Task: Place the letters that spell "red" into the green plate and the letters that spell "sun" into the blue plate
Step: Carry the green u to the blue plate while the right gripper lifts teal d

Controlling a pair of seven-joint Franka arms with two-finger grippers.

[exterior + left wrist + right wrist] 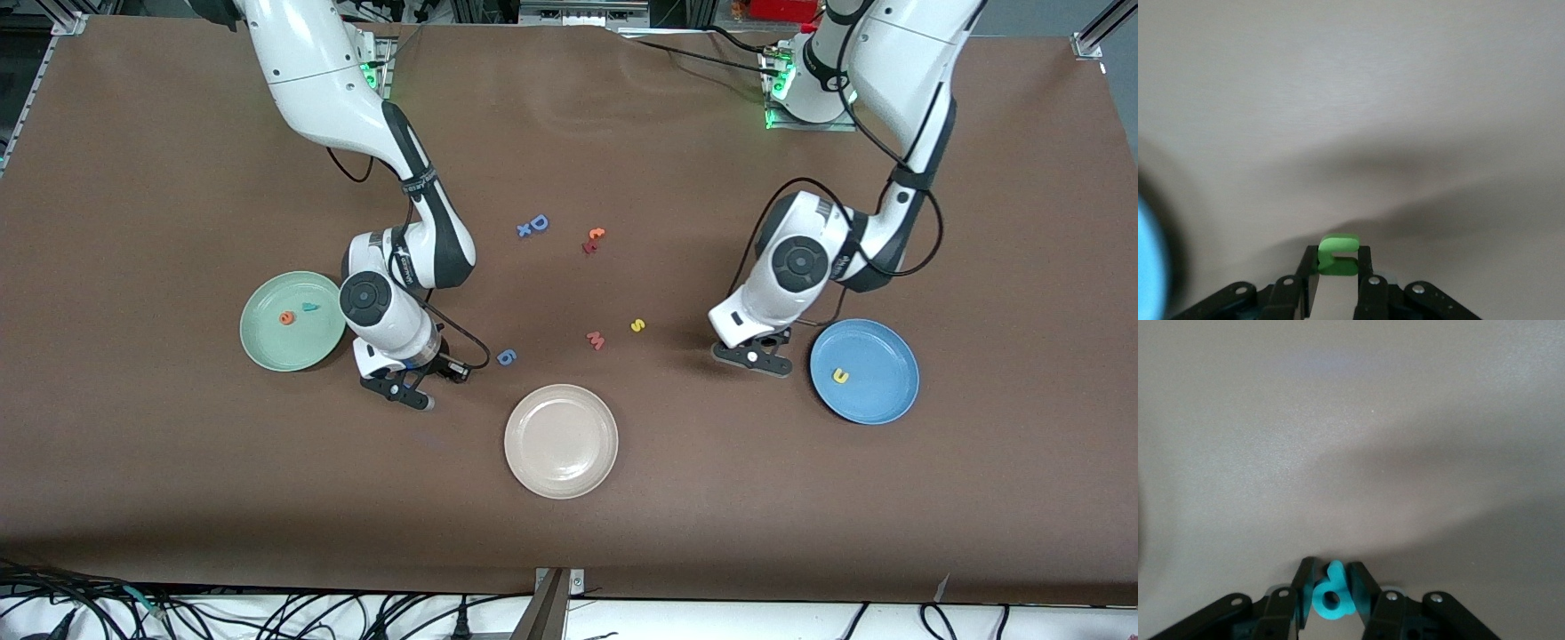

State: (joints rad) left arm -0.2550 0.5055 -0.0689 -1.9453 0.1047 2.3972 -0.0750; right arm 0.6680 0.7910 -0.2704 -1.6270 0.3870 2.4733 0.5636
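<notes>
The green plate (267,351) holds the orange e (286,318) and the teal r (310,307). Beside it, toward the beige plate, my right gripper (400,391) is low at the table; in the right wrist view it (1331,570) is shut on the teal d (1333,599). The blue plate (876,356) holds the yellow u (839,376). My left gripper (756,357) is low beside that plate, and in the left wrist view it (1338,257) is shut on the green n (1338,245). The yellow s (637,325) lies on the table mid-way between the arms.
A beige plate (561,440) sits nearest the front camera. Loose letters lie mid-table: a pink w (596,340), a blue 6-like letter (506,357), a blue D (538,223) and an orange and a red letter (594,238).
</notes>
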